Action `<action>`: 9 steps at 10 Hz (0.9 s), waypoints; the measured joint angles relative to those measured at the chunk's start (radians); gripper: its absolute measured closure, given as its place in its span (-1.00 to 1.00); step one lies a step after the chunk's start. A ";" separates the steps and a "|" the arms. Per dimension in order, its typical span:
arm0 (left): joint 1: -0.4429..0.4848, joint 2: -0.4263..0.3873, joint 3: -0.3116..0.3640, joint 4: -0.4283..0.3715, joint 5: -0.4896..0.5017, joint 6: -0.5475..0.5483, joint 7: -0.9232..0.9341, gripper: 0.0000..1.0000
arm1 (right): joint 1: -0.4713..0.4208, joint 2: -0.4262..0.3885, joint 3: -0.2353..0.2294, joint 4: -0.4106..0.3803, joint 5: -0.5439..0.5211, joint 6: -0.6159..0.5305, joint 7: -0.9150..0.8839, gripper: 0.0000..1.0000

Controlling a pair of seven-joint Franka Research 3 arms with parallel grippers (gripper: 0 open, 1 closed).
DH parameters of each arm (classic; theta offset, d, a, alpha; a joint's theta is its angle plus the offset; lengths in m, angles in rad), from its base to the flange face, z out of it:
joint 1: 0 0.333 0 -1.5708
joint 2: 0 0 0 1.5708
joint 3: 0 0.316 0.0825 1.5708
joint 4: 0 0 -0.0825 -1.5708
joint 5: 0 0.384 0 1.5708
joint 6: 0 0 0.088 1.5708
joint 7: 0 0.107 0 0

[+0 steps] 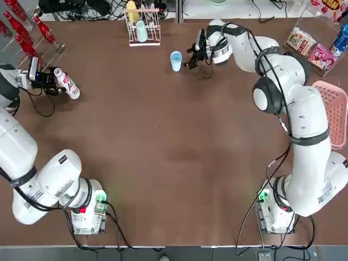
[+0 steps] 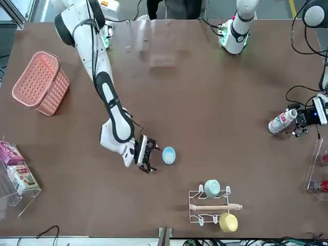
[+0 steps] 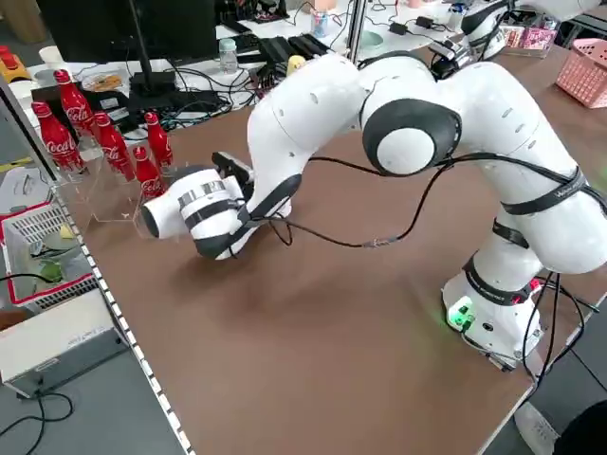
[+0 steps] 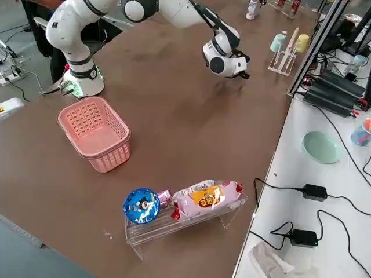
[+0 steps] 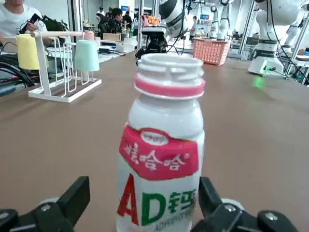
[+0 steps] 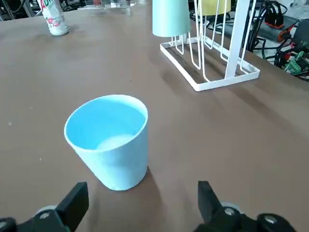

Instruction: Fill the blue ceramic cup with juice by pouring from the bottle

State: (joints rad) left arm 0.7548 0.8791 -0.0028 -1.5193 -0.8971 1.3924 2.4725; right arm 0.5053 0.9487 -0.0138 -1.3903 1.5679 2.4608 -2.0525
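The blue ceramic cup (image 1: 175, 61) stands upright at the far middle of the table, with a pale patch at its bottom (image 6: 108, 140). My right gripper (image 1: 190, 58) is open just to its right at table height, fingers pointing at the cup and not touching it. Far left, the white bottle (image 1: 66, 83) with the red-and-white label stands on the table; its threaded neck (image 5: 168, 72) shows no cap. My left gripper (image 1: 56, 84) is open, one finger on each side of the bottle's lower body, with a gap showing on one side.
A white rack (image 1: 154, 39) with a mint cup (image 1: 141, 31) and a yellow cup (image 1: 132, 12) stands behind the blue cup. Cola bottles (image 1: 24, 32) sit far left, snack packs (image 1: 312, 49) far right, and a pink basket (image 1: 334, 111) at the right edge.
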 joint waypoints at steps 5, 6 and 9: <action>0.001 0.001 -0.032 -0.069 -0.007 0.000 0.018 -0.95 | 0.007 0.027 0.000 0.004 0.052 -0.001 -0.053 -1.00; 0.002 0.001 -0.041 -0.077 -0.007 0.000 0.020 -0.89 | 0.014 0.031 0.001 0.005 0.066 -0.001 -0.056 -1.00; 0.003 0.001 -0.050 -0.080 -0.008 0.000 0.047 -0.26 | 0.038 0.034 0.002 0.005 0.083 -0.001 -0.056 -1.00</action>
State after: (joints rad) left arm 0.7575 0.8799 -0.0524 -1.5992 -0.9047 1.3923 2.5193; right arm 0.5433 0.9828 -0.0121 -1.3852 1.6513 2.4600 -2.1087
